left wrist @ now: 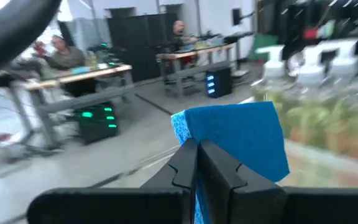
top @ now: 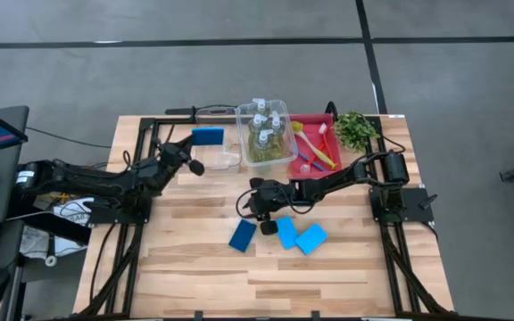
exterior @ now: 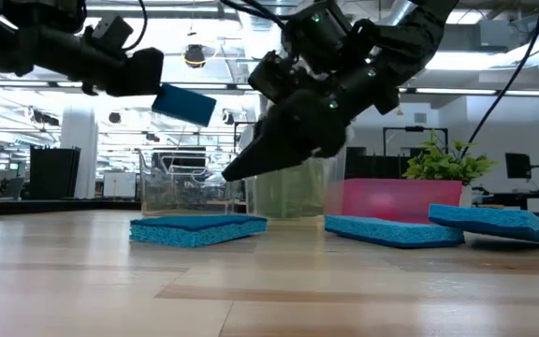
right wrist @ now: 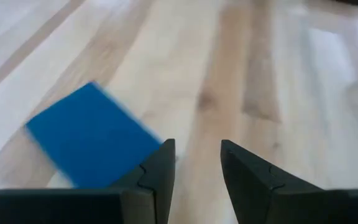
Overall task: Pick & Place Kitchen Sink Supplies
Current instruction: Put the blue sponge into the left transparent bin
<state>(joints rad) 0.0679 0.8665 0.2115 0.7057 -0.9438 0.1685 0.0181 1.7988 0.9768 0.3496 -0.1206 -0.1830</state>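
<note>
My left gripper (top: 194, 146) is shut on a flat blue sponge (top: 208, 135), held in the air over an empty clear bin (top: 219, 160). In the low view the sponge (exterior: 185, 103) sticks out past the fingers. My right gripper (top: 251, 207) is open and hovers above the table, slanting down near a blue sponge (right wrist: 92, 134). Three blue sponges lie flat on the wood (top: 243, 235) (top: 286, 232) (top: 310, 239). Clear bottles with white tops (top: 266, 125) stand in a second clear bin. Slim brushes (top: 315, 150) lie in the red tray. My left gripper (left wrist: 197, 148) pinches the blue sponge between its two fingers at the sponge's near edge (left wrist: 188, 134). The fingers reach in from the table's left side, about level. The sponge is lifted clear and juts out beyond the fingertips, slightly tilted.
The bottle bin (top: 286, 114) and red tray (top: 327, 120) stand side by side at the far edge, with a leafy plant (top: 355, 129) to their right. Bare wood lies toward the near edge and the left. Desks and people show in the room beyond.
</note>
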